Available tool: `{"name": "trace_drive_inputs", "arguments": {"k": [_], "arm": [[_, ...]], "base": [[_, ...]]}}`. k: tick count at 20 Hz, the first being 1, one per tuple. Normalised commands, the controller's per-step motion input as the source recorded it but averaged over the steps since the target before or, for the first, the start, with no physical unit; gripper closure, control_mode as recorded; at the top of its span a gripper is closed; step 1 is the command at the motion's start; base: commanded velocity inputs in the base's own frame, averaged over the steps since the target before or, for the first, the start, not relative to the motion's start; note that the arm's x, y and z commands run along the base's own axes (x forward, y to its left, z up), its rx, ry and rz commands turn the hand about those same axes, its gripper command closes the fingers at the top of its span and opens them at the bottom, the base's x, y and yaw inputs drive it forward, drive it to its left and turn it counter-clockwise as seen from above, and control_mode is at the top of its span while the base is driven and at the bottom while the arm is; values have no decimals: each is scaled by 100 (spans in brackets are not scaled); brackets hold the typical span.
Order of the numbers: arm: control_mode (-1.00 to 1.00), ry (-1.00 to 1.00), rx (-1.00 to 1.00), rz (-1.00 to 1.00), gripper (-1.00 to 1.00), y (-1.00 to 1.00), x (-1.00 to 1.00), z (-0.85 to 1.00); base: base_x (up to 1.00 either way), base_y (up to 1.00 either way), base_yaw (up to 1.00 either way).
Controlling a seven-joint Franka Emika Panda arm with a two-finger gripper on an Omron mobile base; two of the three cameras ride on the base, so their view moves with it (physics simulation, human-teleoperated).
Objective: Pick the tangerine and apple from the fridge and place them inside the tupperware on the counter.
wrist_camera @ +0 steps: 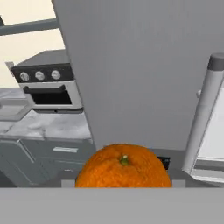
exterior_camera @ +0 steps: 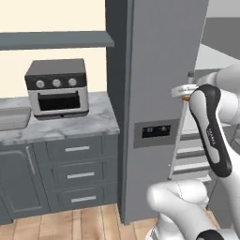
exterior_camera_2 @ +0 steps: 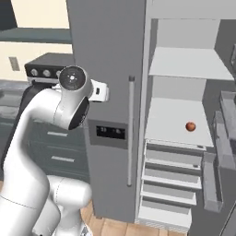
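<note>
The claw [wrist_camera: 124, 183] is closed on the tangerine [wrist_camera: 124, 166], which sits at the bottom centre of the hand view, in front of the grey fridge [wrist_camera: 140, 70] door. In the right base view the apple [exterior_camera_2: 190, 126] rests on a white fridge shelf at right of centre. The tupperware [exterior_camera: 13, 118] lies on the tabletop [exterior_camera: 70, 126] at the left edge of the left base view, beside the toaster oven [exterior_camera: 57, 88]

Base views flanking fridge [exterior_camera: 154, 93]; hand close.
</note>
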Motion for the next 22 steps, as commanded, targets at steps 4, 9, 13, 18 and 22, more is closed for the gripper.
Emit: {"name": "trace_drive_inputs", "arguments": {"k": [4,9,13,18,22], "arm": [[100,0,0,0,100,0,0,0],[100,0,0,0,100,0,0,0],[100,0,0,0,100,0,0,0],[100,0,0,0,100,0,0,0],[100,0,0,0,100,0,0,0]], "base": [[0,100,0],[14,100,4],[45,100,5],[59,94,5],[60,81,3]]}}
